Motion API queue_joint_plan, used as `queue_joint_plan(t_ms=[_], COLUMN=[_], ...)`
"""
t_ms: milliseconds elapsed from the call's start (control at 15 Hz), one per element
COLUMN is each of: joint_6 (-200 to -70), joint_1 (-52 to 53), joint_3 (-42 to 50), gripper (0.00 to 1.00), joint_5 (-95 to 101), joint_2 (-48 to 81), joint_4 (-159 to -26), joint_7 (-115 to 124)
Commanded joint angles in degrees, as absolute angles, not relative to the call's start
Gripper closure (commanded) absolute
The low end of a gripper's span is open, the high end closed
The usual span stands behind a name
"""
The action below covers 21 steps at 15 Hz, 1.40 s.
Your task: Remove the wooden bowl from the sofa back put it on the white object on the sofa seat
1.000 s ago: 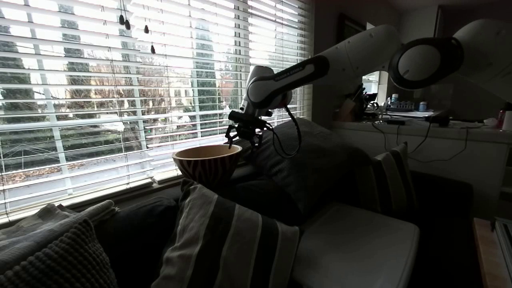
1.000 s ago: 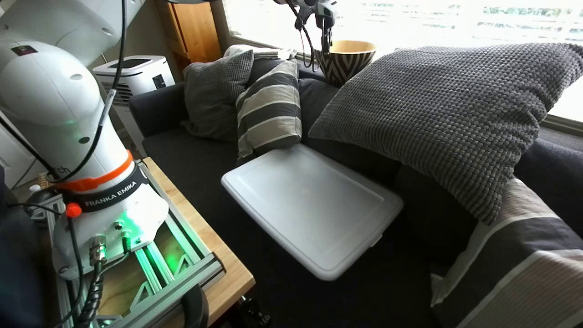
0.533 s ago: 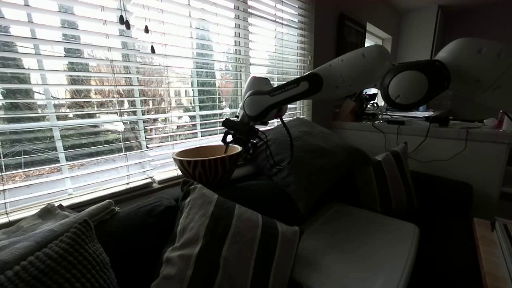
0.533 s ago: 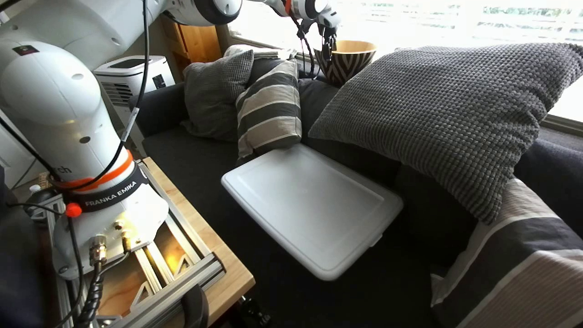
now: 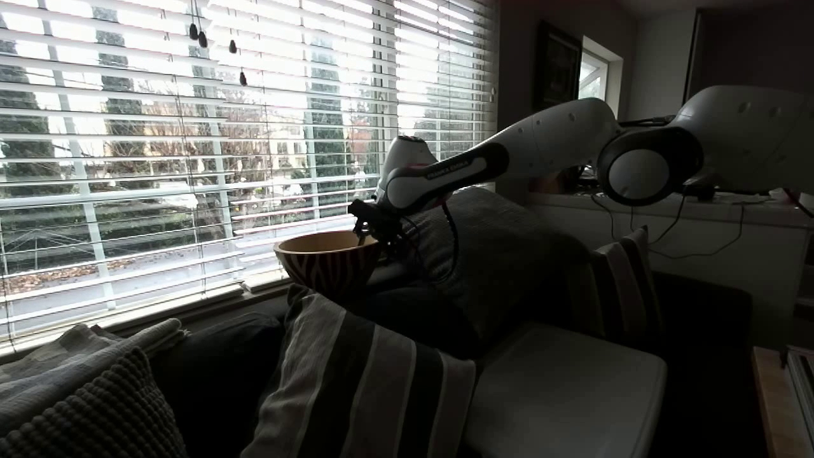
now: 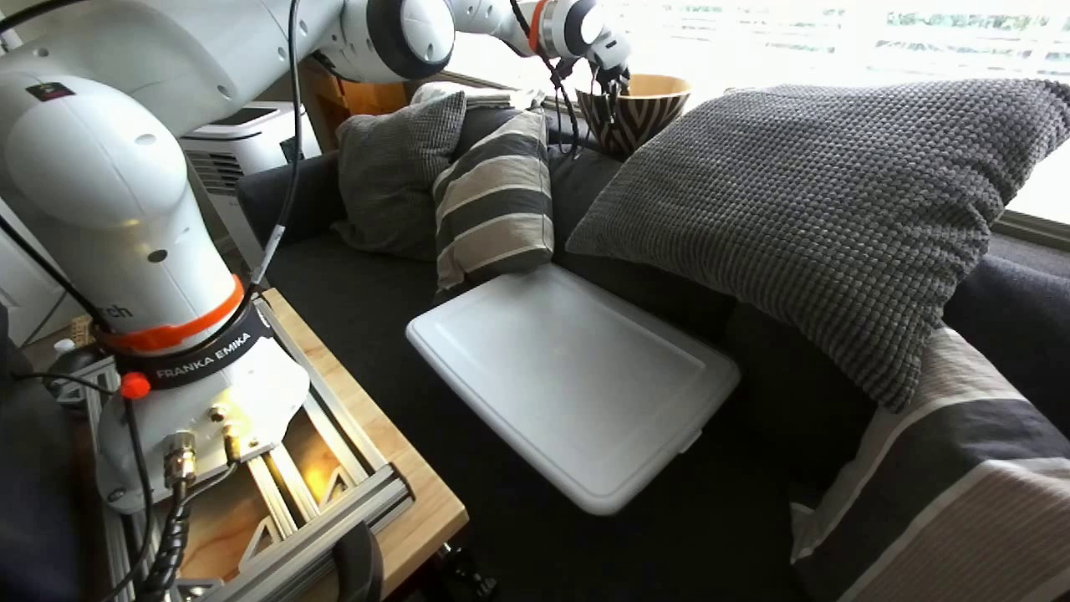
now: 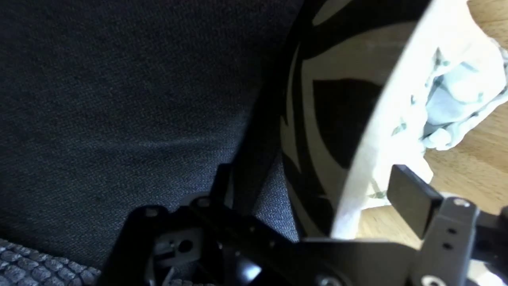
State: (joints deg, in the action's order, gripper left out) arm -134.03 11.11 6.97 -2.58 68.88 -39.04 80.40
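Observation:
The wooden bowl [image 5: 324, 267] stands upright on the dark sofa back [image 7: 139, 99], by the window. It also shows in an exterior view [image 6: 644, 121] with dark zigzag patterning outside. My gripper [image 7: 315, 186] is open over the bowl's near rim. In the wrist view one finger is on the inner side of the wall and one outside, with gaps on both sides. The gripper also shows at the rim in both exterior views [image 5: 378, 242] [image 6: 614, 92]. The white object [image 6: 568, 393], a flat lid-like slab, lies on the dark sofa seat [image 6: 351, 293].
A crumpled white cloth [image 7: 464, 91] lies in the bowl. A large grey textured pillow [image 6: 802, 192] leans beside the bowl. Striped pillows [image 6: 501, 196] [image 6: 961, 468] flank the white object. Window blinds [image 5: 191, 159] hang behind the bowl. The robot's wooden stand [image 6: 426, 502] borders the seat.
The arm has lowered and my gripper has come down to the bowl's rim, one finger dipping inside. The bowl, pillows and white object have not moved.

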Motion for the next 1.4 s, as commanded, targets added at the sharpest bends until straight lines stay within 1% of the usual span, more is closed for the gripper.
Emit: queue_joint_plan(t_ms=[0,133,200,267,333,400,533,867,933,1000,1333], joint_6=[-132.7,-133.2,-133.1,-132.7,-132.6,-131.8,-130.2,-127.5,-127.4,-126.7,-126.5], joint_1=[11.5,11.8,12.0,12.1,12.2,12.3,12.4,12.8,12.9,12.9,12.5], joint_3=[7.6,8.9,9.3,9.6,9.8,9.9,10.1,11.1,11.3,11.2,10.3], gripper=[0.00,0.00,0.25,0.26,0.32,0.42,0.58,0.94,0.97,0.94,0.94], joint_5=[-0.9,-0.9,-0.7,-0.8,-0.8,-1.1,-1.3,-1.6,-1.5,-1.6,-2.5], joint_2=[73.3,73.6,73.6,73.6,73.7,73.4,73.1,71.9,71.6,71.1,69.9], joint_4=[-33.9,-33.5,-33.4,-33.3,-33.2,-33.3,-33.3,-33.0,-32.8,-32.8,-32.9], joint_7=[84.1,84.5,84.8,84.9,84.9,85.0,85.4,88.7,89.0,89.4,88.7])
